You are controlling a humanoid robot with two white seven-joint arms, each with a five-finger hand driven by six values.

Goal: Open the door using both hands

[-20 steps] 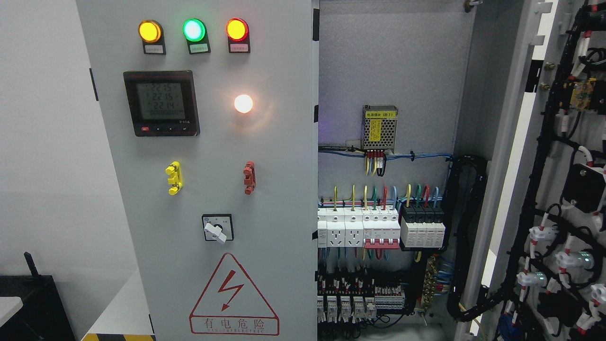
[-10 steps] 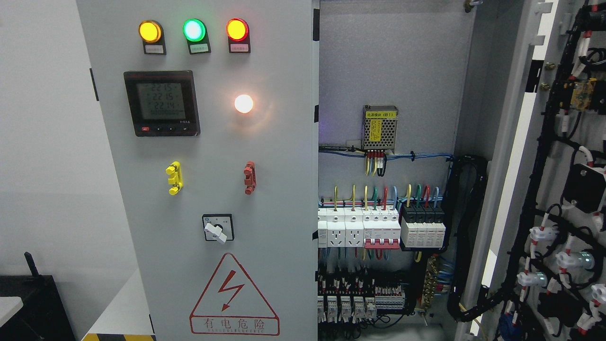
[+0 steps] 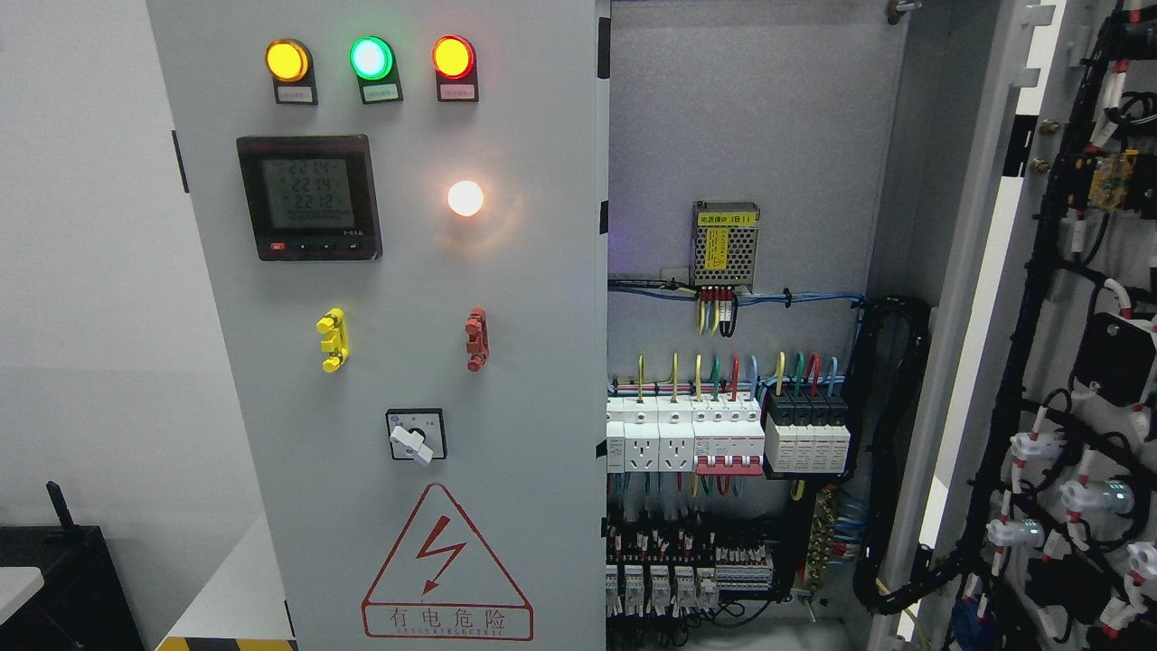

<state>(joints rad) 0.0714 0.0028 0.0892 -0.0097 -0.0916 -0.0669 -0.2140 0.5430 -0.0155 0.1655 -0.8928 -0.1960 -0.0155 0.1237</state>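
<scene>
A grey electrical cabinet fills the head view. Its left door (image 3: pixel 407 298) stands closed, carrying three lit indicator lamps (image 3: pixel 371 58), a digital meter (image 3: pixel 308 197), a white lamp (image 3: pixel 465 198), a rotary switch (image 3: pixel 415 436) and a red warning triangle (image 3: pixel 446 565). The right door (image 3: pixel 1076 362) is swung open to the right, its inner side with black wiring and lamp backs facing me. Between them the cabinet interior (image 3: pixel 741 117) shows. Neither of my hands nor arms shows anywhere in the view.
Inside are a small power supply (image 3: pixel 725 244), a row of breakers and sockets (image 3: pixel 723 434) and terminal blocks (image 3: pixel 687 570). A black cable bundle (image 3: pixel 890 434) runs down the interior's right side. A white wall and a dark box (image 3: pixel 54 579) lie at the left.
Only the digits on the meter have changed. The doors stand as before and no hand has come into view.
</scene>
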